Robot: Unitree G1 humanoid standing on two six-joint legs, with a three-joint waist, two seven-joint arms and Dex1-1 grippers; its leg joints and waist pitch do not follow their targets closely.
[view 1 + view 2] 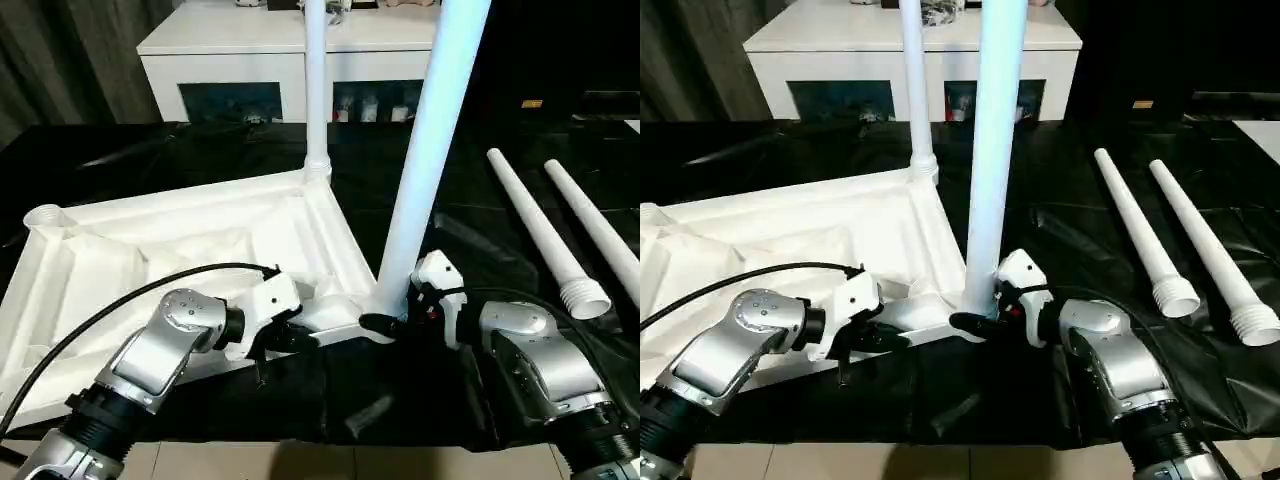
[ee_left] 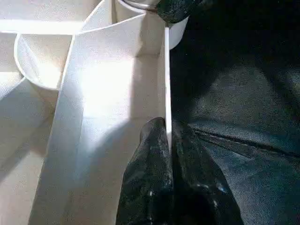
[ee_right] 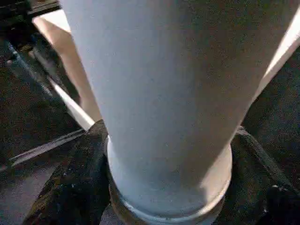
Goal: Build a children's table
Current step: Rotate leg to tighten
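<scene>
**Two legs standing, two lying loose**

Nearest the robot, the left hand [image 1: 300,335] is clenched on the thin near wall of the white table top [image 1: 150,260], which lies upside down on the black surface [image 1: 460,215]. In the left wrist view its two black fingers [image 2: 150,178] pinch that wall from both sides, one inside the rim and one outside over the black cover.

Just beside it, at the near corner of the top, the right hand [image 1: 392,322] sits at the base of a standing leg [image 1: 425,140]. In the right wrist view a black finger [image 3: 77,183] lies on each side of the leg's collar, right up against it; whether they are pressing or merely lying alongside cannot be told. This leg rises out of the corner socket and leans slightly away from the left hand.

Beyond both hands, a second leg [image 1: 315,85] stands upright in the far corner socket of the top. An empty round socket [image 1: 42,215] shows at the far corner on the left hand's side.

Out past the right hand, well apart from the top, two loose legs [image 1: 540,235] lie side by side on the surface, ribbed ends toward the robot.

Farthest back stands a white cabinet [image 1: 240,60] with glass doors.
</scene>
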